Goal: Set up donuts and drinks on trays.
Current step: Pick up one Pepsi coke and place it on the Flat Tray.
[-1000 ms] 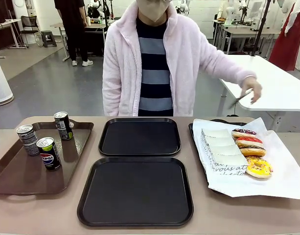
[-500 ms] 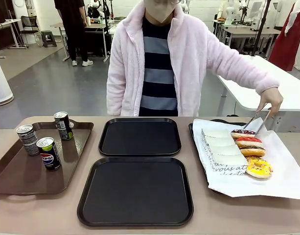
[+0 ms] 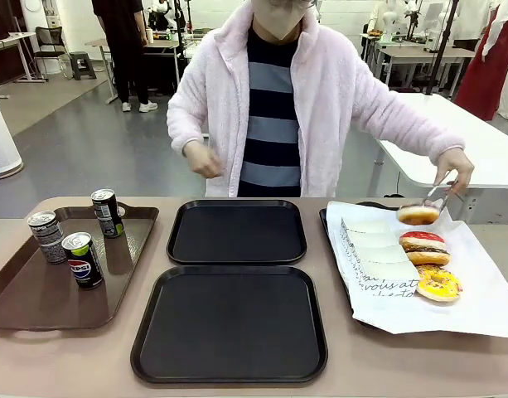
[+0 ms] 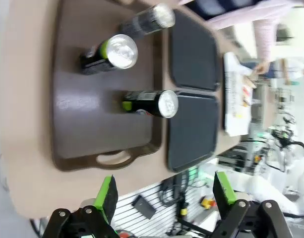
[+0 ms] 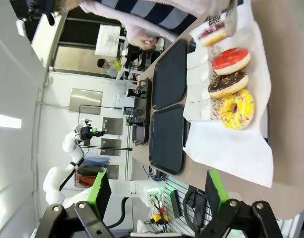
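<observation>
The person's hand held tongs gripping one donut, lifted clear above the papered tray. Three other donuts lay in a row on its paper, beside a row of sleeves. The far tray and near tray were both empty. Three cans stood upright on the brown tray. The left gripper and right gripper each had jaws wide apart, holding nothing. Recommendation: the tongs appeared to pinch the donut at one edge. It should therefore travel level and unhurried, then be set flat toward one side of a black tray, leaving room for a can.
</observation>
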### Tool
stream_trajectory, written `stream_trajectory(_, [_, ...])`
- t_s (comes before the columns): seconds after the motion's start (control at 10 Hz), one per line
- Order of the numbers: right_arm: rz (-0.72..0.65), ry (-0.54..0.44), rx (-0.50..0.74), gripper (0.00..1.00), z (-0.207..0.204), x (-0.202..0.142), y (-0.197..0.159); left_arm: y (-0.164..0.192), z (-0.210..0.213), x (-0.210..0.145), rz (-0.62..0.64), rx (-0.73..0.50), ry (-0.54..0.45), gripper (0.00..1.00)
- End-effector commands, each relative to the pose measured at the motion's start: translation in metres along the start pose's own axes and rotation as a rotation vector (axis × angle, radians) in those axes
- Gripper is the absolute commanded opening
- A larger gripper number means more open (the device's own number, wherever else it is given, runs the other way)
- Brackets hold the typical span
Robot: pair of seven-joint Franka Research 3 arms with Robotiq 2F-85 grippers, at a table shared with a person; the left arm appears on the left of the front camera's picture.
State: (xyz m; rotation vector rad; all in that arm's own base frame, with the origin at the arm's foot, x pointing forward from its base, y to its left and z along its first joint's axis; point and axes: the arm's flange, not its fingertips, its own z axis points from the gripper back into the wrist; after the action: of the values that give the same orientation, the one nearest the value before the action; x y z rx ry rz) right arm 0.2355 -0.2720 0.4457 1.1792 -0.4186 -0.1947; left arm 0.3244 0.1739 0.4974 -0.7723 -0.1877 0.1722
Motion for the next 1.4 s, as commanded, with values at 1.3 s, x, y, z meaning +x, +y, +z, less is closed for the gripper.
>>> stream_trajectory(1.3, [0.010,-0.004,0.015,1.00,0.002,0.000,-0.002,-0.151,-0.223,-0.015,-0.202,0.724,-0.001,1.00])
